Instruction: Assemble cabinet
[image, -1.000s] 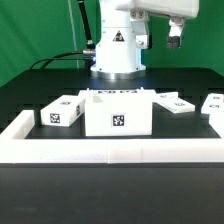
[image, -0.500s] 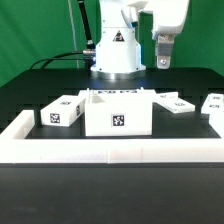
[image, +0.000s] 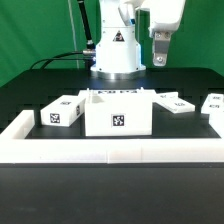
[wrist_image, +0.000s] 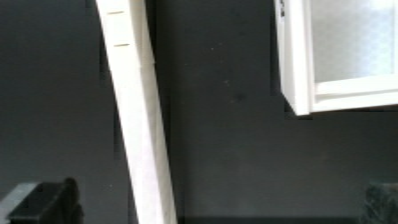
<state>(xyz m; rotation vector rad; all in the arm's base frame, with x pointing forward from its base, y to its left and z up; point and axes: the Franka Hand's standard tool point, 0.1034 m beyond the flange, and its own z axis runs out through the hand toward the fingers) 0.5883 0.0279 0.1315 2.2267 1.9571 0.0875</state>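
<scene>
Cabinet (image: 117, 113) below pincer (image: 160, 62), toward exterior view's left; jaws spread

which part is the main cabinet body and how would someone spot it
Find the robot base at the back of the black table; the cabinet body stands right in front of it, mid-table, behind the long white rail. It is the tallest white box, seemingly open on top, with one tag on its front, unlike the smaller box and the flat panel beside it.
</scene>
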